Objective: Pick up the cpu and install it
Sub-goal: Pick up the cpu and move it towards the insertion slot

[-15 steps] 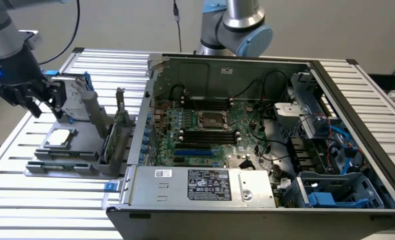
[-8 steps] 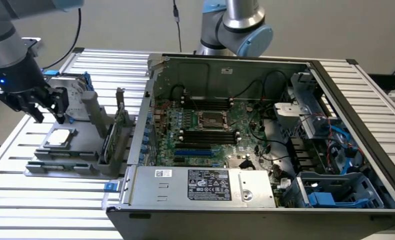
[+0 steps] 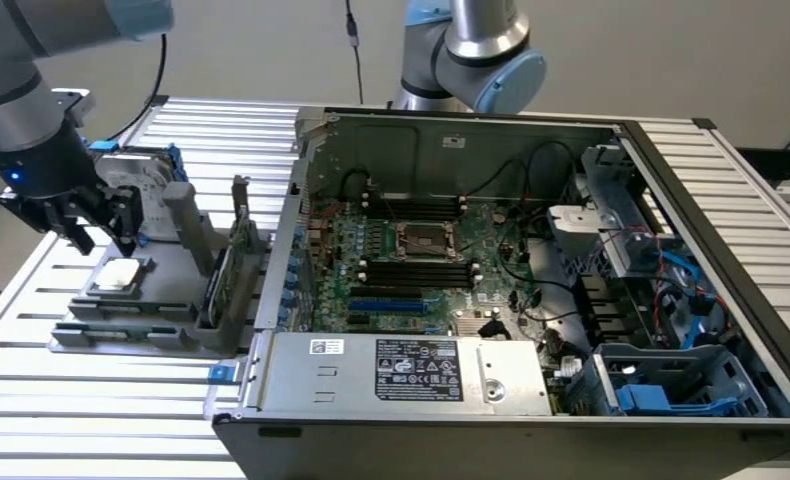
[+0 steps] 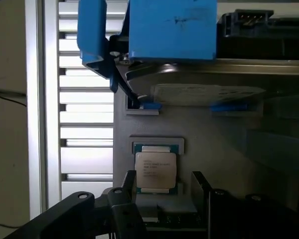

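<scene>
Chip: the cpu [image 3: 119, 274] lies flat, metal top up, in a gray holder [image 3: 115, 320] at the exterior view's near left, placed for a grab from above.
Gripper: the gripper [image 3: 102, 238] hangs just above it, jaws partly spread to straddle the chip, holding nothing.
Socket: the socket [image 3: 429, 240], farther right inside the open computer case [image 3: 409, 370], appears vacant.

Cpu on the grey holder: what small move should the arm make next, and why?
Probably lower straight down. The gripper hovers just above the cpu, which lies flat in its grey holder. The open fingers stand on either side of it and are not yet touching, so coming down should bring them level with its edges.
</scene>
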Controlling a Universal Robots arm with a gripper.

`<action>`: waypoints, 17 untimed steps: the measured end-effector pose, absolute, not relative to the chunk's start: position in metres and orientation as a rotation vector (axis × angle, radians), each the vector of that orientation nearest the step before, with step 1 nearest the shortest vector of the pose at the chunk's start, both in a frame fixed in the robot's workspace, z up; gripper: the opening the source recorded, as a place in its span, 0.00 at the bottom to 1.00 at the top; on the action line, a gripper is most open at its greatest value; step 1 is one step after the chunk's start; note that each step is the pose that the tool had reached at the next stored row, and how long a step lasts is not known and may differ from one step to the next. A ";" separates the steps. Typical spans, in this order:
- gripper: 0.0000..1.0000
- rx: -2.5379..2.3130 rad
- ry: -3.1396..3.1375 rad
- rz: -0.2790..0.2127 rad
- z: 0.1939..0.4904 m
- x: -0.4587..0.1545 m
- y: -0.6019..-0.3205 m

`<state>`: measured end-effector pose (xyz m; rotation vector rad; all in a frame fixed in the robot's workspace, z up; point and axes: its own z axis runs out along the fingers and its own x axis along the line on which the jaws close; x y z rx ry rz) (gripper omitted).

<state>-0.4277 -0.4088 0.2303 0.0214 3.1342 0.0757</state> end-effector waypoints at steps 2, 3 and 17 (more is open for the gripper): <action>0.56 0.023 3.134 0.076 0.227 -0.428 -0.409; 0.56 0.023 3.134 0.076 0.225 -0.428 -0.409; 0.56 0.027 3.159 0.076 0.205 -0.427 -0.411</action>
